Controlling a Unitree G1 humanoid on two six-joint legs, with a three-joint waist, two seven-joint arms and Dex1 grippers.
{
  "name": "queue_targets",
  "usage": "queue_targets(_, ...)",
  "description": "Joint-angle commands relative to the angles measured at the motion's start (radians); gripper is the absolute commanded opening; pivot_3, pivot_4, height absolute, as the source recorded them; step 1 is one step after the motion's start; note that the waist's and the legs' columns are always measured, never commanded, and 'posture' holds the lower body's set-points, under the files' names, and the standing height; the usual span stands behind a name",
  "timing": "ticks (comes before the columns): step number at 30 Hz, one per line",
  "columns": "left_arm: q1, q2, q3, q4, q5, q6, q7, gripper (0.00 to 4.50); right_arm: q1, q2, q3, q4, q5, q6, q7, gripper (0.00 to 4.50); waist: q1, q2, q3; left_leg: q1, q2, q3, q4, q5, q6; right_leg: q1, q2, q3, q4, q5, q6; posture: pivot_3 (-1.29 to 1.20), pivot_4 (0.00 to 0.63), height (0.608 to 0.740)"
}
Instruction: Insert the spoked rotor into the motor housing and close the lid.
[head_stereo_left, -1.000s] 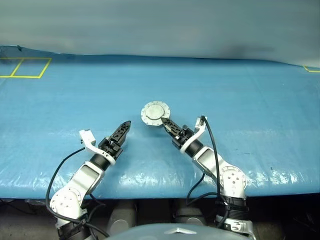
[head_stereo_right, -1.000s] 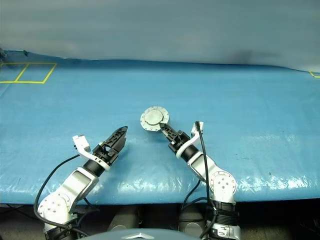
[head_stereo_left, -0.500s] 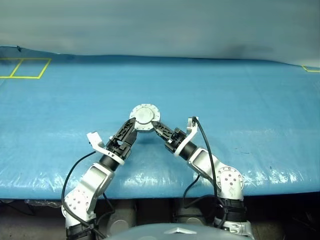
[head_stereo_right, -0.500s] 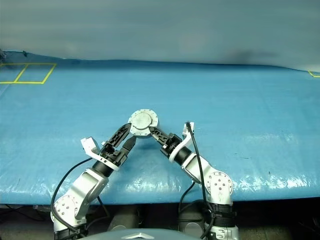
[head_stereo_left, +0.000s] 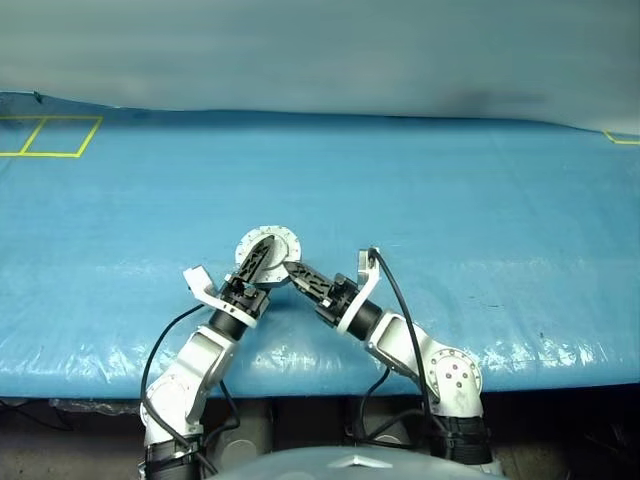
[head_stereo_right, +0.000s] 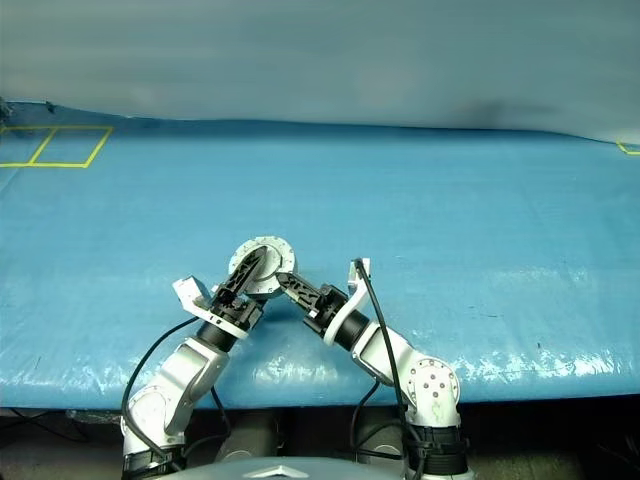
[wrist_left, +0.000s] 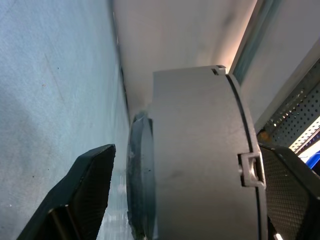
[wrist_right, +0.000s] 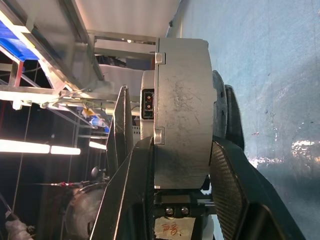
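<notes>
The housing, lid shut, is held off the blue surface near its front edge. It looks rigid, smooth metal, fairly heavy, best pinched across its flat faces. The right hand clamps it so; the left hand straddles it, fingers not quite closed. Nothing else stands near.

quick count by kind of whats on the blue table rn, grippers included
round grey motor housing, lid shut, plain grey outside: 1
black two-finger grippers: 2, the left gripper and the right gripper, both at the housing
yellow tape outlines: 2, a far-left double square and a far-right corner mark
total: 5
</notes>
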Motion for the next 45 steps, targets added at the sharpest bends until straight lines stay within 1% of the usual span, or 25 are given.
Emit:
queue_targets(1, 0.000, -0.003, -0.008, -0.021, -0.029, 0.006, -0.003, 2.64, -0.010, 0.012, 0.010, -0.069, 0.018, -0.024, 0.033, 1.20, 0.000, 0.000, 0.000, 0.000, 0.000, 0.000, 0.000, 0.000, 0.000, 0.000, 0.000, 0.000, 0.000, 0.000, 0.000, 0.00, 0.150, 0.740)
queue_targets(2, 0.005, -0.002, -0.006, -0.031, -0.034, 0.002, 0.003, 2.42, -0.010, -0.001, 0.011, -0.070, -0.001, -0.023, 0.056, 1.20, 0.000, 0.000, 0.000, 0.000, 0.000, 0.000, 0.000, 0.000, 0.000, 0.000, 0.000, 0.000, 0.000, 0.000, 0.000, 0.00, 0.150, 0.740)
queue_targets(5, 0.012, 0.002, 0.003, -0.057, -0.033, -0.014, 0.020, 2.45, -0.003, -0.033, 0.013, -0.078, -0.042, -0.023, 0.118, 1.20, 0.000, 0.000, 0.000, 0.000, 0.000, 0.000, 0.000, 0.000, 0.000, 0.000, 0.000, 0.000, -0.001, 0.000, 0.000, 0.00, 0.150, 0.740)
queue_targets(7, 0.006, 0.010, 0.016, -0.069, -0.025, -0.031, 0.045, 2.45, 0.011, -0.064, 0.011, -0.085, -0.071, -0.025, 0.150, 1.93, 0.001, 0.000, 0.000, 0.000, 0.000, 0.000, 0.000, 0.000, 0.000, 0.000, 0.000, 0.000, -0.001, 0.000, 0.000, 0.00, 0.150, 0.740)
queue_targets(8, 0.001, 0.016, 0.021, -0.073, -0.018, -0.039, 0.059, 2.45, 0.019, -0.080, 0.013, -0.089, -0.088, -0.027, 0.166, 2.21, 0.001, 0.000, 0.000, 0.000, 0.000, 0.000, 0.000, 0.000, 0.000, 0.000, 0.000, 0.000, -0.001, 0.000, 0.000, 0.00, 0.150, 0.740)
queue_targets(9, -0.009, 0.022, 0.032, -0.072, -0.017, -0.050, 0.084, 2.45, 0.028, -0.103, 0.016, -0.096, -0.118, -0.032, 0.186, 2.62, 0.001, 0.000, 0.000, 0.000, 0.000, 0.000, 0.000, 0.000, 0.000, 0.000, 0.000, 0.000, -0.001, 0.000, 0.000, 0.00, 0.150, 0.740)
queue_targets(11, -0.040, 0.039, 0.054, -0.058, -0.015, -0.070, 0.119, 2.45, 0.045, -0.177, 0.054, -0.130, -0.252, -0.064, 0.231, 3.18, 0.002, 0.000, 0.000, 0.000, 0.000, 0.000, 0.000, 0.000, 0.000, 0.000, 0.000, 0.000, 0.000, 0.000, 0.000, 0.00, 0.150, 0.740)
queue_targets(15, -0.131, 0.082, 0.102, 0.013, 0.011, -0.110, 0.176, 2.45, 0.086, -0.295, 0.143, -0.187, -0.514, -0.160, 0.290, 4.50, 0.011, 0.000, 0.000, 0.000, 0.000, 0.000, 0.001, 0.000, 0.000, 0.000, 0.000, -0.001, 0.000, 0.000, 0.000, 0.00, 0.150, 0.740)
queue_targets(19, -0.256, 0.129, 0.145, 0.130, 0.072, -0.144, 0.196, 2.45, 0.127, -0.382, 0.241, -0.211, -0.775, -0.317, 0.361, 4.50, 0.016, -0.001, 0.000, 0.000, -0.001, 0.000, 0.002, 0.000, 0.000, 0.001, 0.000, -0.001, 0.000, 0.000, 0.000, 0.00, 0.150, 0.740)
queue_targets(23, -0.407, 0.175, 0.184, 0.291, 0.152, -0.176, 0.183, 2.45, 0.152, -0.419, 0.323, -0.172, -1.072, -0.546, 0.358, 4.50, 0.018, -0.003, 0.001, 0.000, -0.001, 0.000, 0.002, 0.000, 0.000, 0.001, 0.001, 0.000, 0.000, 0.001, 0.002, 0.00, 0.150, 0.740)
queue_targets(28, -0.590, 0.215, 0.234, 0.530, 0.267, -0.236, 0.143, 2.45, 0.176, -0.412, 0.351, -0.106, -1.269, -0.715, 0.349, 4.50, 0.020, -0.005, 0.001, 0.000, -0.001, 0.000, 0.004, 0.000, -0.001, 0.003, 0.001, 0.000, 0.000, 0.002, 0.004, 0.00, 0.150, 0.740)
queue_targets(35, -0.840, 0.270, 0.261, 0.918, 0.467, -0.340, -0.010, 2.45, 0.196, -0.373, 0.340, -0.070, -1.326, -0.736, 0.368, 4.50, 0.021, -0.009, 0.004, 0.000, -0.001, -0.001, 0.005, 0.000, -0.001, 0.003, 0.001, 0.000, 0.000, 0.003, 0.005, 0.00, 0.150, 0.740)
queue_targets(39, -0.954, 0.281, 0.261, 1.102, 0.577, -0.389, -0.098, 2.45, 0.204, -0.353, 0.336, -0.058, -1.349, -0.733, 0.369, 4.50, 0.021, -0.010, 0.004, 0.000, -0.002, -0.001, 0.005, 0.000, -0.001, 0.003, 0.001, 0.000, 0.000, 0.004, 0.007, 0.00, 0.150, 0.740)
queue_targets(40, -0.976, 0.283, 0.262, 1.141, 0.602, -0.397, -0.108, 2.45, 0.205, -0.346, 0.335, -0.054, -1.354, -0.731, 0.369, 4.50, 0.021, -0.010, 0.005, 0.000, -0.002, -0.001, 0.005, 0.000, -0.001, 0.003, 0.001, 0.000, 0.000, 0.006, 0.010, 0.00, 0.150, 0.740)
queue_targets(44, -1.049, 0.292, 0.258, 1.286, 0.711, -0.439, -0.115, 2.45, 0.204, -0.328, 0.341, -0.048, -1.371, -0.726, 0.375, 4.50, 0.018, -0.010, 0.005, 0.000, -0.002, -0.001, 0.004, 0.000, -0.001, 0.003, 0.001, 0.000, 0.000, 0.007, 0.011, 0.00, 0.150, 0.740)
queue_targets(45, -1.059, 0.295, 0.255, 1.310, 0.740, -0.448, -0.118, 2.80, 0.204, -0.325, 0.341, -0.049, -1.373, -0.717, 0.378, 4.50, 0.015, -0.010, 0.005, 0.000, -0.002, -0.001, 0.004, 0.000, -0.001, 0.003, 0.001, 0.000, 0.000, 0.007, 0.011, 0.00, 0.150, 0.740)
